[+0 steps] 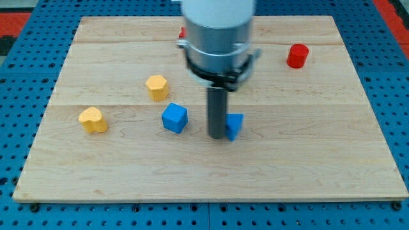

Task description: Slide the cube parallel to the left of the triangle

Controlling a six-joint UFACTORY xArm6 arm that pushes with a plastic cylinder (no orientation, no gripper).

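Note:
A blue cube (174,118) sits on the wooden board (319,153) a little left of centre. A blue triangle (235,125) lies to its right, partly hidden behind my rod. My tip (217,136) stands between the two, touching or almost touching the triangle's left side and a short gap from the cube's right side. The cube and triangle lie at nearly the same height in the view.
A yellow hexagonal block (156,87) sits up and left of the cube. A yellow heart-like block (93,119) lies near the view's left. A red cylinder (297,55) stands at the top right. A red block (182,32) peeks out behind the arm.

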